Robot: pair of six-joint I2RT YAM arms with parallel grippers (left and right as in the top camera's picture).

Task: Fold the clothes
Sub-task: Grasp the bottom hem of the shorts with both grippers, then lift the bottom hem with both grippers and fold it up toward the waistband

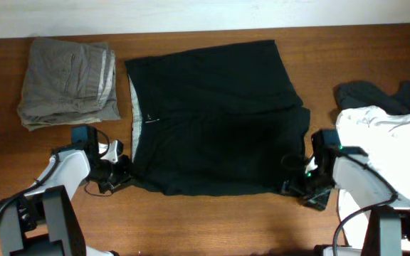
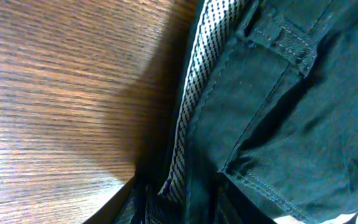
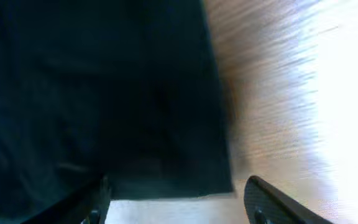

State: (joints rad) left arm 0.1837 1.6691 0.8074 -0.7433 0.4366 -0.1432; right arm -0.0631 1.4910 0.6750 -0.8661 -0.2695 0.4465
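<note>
I have the large plain black fabric shorts (image 1: 216,121) lying flat in the middle of the brown wooden table (image 1: 212,220). The light grey inner waistband (image 1: 135,107) is toward my left arm and the leg hems are toward my right. That spread suits lifting the near edge over, which I judge is why both arms sit at the near corners.

The left gripper (image 1: 118,171) is at the near waistband corner. In its wrist view the dotted lining (image 2: 188,124) runs down toward the gripper, but I cannot tell whether it is pinching the fabric or only straddling it. The right gripper (image 3: 178,198) has its fingers (image 3: 95,199) wide apart at the near hem corner, clamped on nothing.

I reckon the fold is not yet begun. The folded grey-khaki garment (image 1: 66,78) lies at the far left, and a rumpled white garment (image 1: 390,131) waits at the right, both clear of the shorts.
</note>
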